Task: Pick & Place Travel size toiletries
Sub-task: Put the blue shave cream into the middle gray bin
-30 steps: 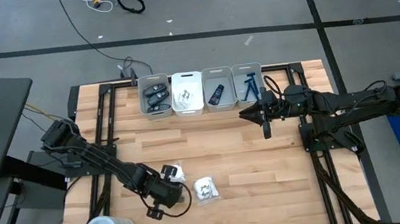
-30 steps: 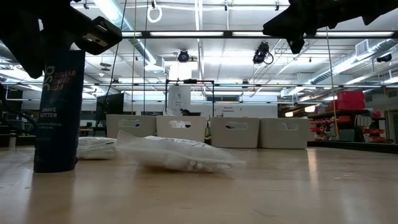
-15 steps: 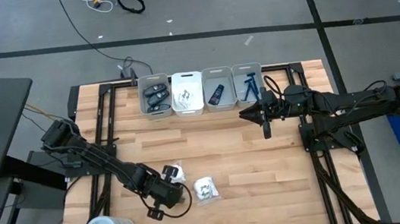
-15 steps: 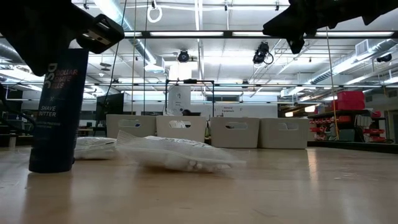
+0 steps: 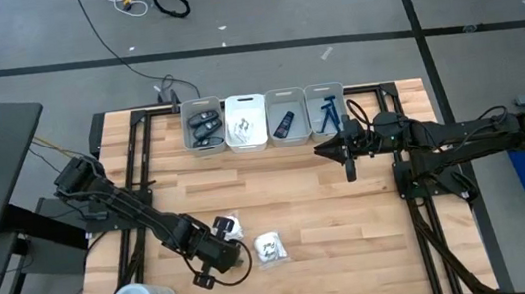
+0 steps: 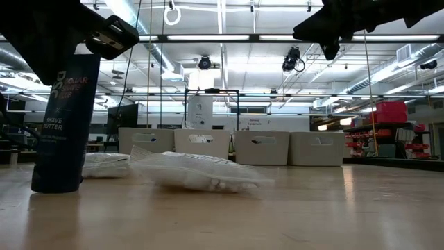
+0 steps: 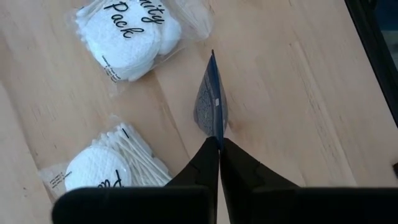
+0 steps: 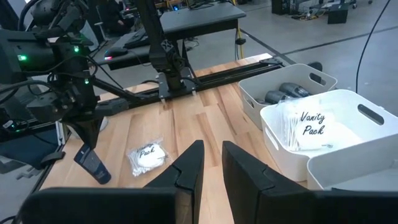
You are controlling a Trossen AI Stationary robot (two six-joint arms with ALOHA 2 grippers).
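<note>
Reading "Shave Butter" on dark tube (image 6: pixel 61 125); packets (image 7: pixel 127 38) "Vanity Pack".

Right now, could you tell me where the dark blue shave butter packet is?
The shave butter packet is pinched in the left gripper, at the table's front left beside two Vanity Pack packets.

The table (image 5: pixel 298 193) is pale butcher-block wood in light and honey strips, edged by a black frame — both arms are black too. At its twelve o'clock edge the grey and white bins (image 5: pixel 265 119) hold dark oval cases (image 5: pixel 204 126), a white packet (image 8: pixel 309 127) with black script, and blue razors (image 5: pixel 328 112). Toward seven o'clock lie clear packets (image 7: pixel 129 38) of white pads with black lettering, beside a dark navy sachet (image 6: pixel 64 121) printed in pale letters.
</note>
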